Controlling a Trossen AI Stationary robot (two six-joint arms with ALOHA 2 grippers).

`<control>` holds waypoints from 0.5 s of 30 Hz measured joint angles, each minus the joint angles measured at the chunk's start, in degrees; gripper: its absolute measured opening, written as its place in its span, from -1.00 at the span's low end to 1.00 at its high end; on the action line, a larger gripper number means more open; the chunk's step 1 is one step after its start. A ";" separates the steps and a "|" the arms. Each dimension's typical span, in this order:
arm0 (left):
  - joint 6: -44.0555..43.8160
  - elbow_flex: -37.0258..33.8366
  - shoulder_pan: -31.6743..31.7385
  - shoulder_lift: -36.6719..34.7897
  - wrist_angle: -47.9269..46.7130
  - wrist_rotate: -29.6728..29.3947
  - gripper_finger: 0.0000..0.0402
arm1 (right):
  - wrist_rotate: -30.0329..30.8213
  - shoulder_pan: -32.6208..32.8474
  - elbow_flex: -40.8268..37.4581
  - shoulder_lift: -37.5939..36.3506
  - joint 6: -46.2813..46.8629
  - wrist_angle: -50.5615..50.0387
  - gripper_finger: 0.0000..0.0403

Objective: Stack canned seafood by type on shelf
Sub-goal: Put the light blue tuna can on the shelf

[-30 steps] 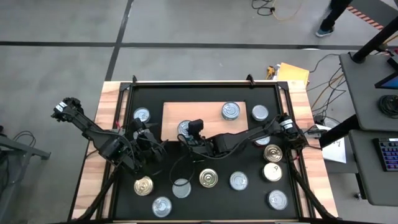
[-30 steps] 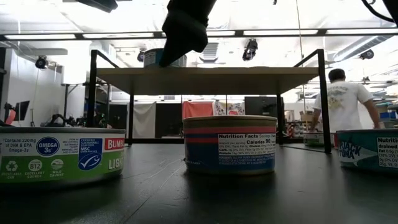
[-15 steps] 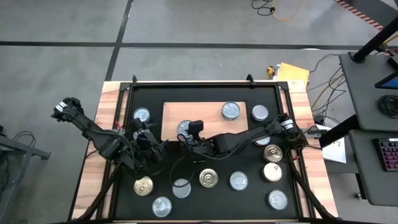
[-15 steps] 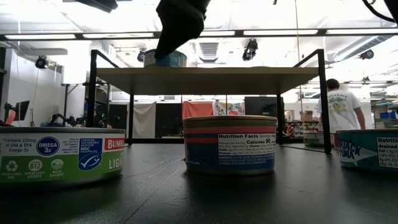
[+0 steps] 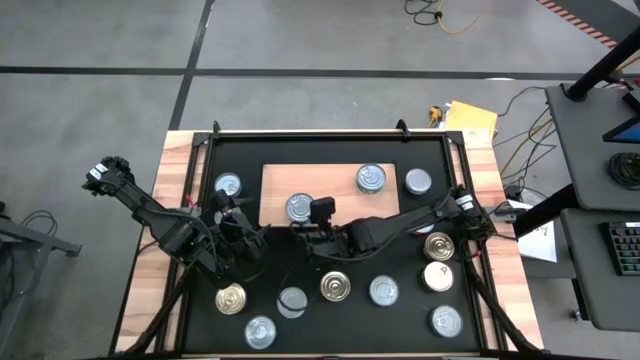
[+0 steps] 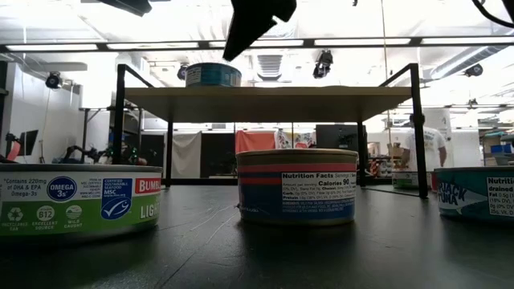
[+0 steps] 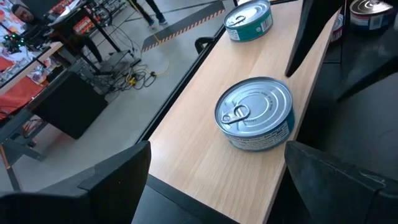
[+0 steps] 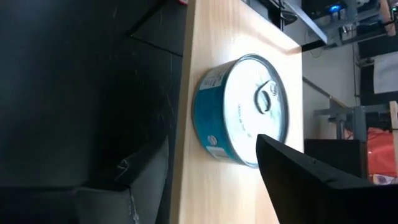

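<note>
Shelf (image 5: 325,180): light-wood board, raised on black legs over the black mat (image 5: 330,150), toward the mat's far side. This board is the landmark for every entry.
Near-left can (image 5: 299,208): silver pull-tab lid, teal side label; upright on the board close to its near edge, at the board's left half.
Far-right can (image 5: 371,178): upright on the board near the far edge; wide bare wood between the two cans.
Right gripper (image 5: 322,220): just off the board's near edge, beside the near-left can, not touching it. Fingers apart, nothing between them. In the low view it hangs above board level.
Left gripper (image 5: 232,222): over the mat off the board's left near corner; fingers spread wide, empty.
Loose cans: one (image 5: 228,185) left of the board, one (image 5: 418,181) right of it, the others scattered over the mat on the near side, e.g. a gold lid (image 5: 335,286) and a silver lid (image 5: 384,290).
Open room: far-left part of the board is bare; clear strip of mat along the board's far edge.
Edges: near-left can sits little back from the near edge; the left edge drops to the mat.
Hidden / cut off: right arm covers part of the mat off the board's near right corner, with a can (image 5: 424,226) half under it. Low view crops the nearest cans (image 6: 78,199) at the frame sides.
</note>
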 joint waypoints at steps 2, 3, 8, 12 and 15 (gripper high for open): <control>0.00 0.00 -0.02 0.00 -0.12 0.02 0.76 | -0.19 0.09 1.13 -0.20 -0.82 -0.76 0.07; 0.00 0.00 0.01 0.00 -0.14 0.02 0.76 | -0.36 0.10 1.48 -0.47 -1.05 -0.86 0.03; -0.31 0.00 -0.01 0.00 -0.12 0.04 0.76 | -4.78 -1.08 2.20 -1.89 -4.83 -0.21 -0.35; -0.43 0.00 -0.02 0.00 -0.10 0.04 0.76 | -9.07 -3.17 2.05 -2.80 -8.84 1.06 -0.85; -0.44 0.00 -0.02 0.00 -0.05 0.07 0.76 | -9.99 -5.18 2.04 -3.20 -9.23 2.66 -0.93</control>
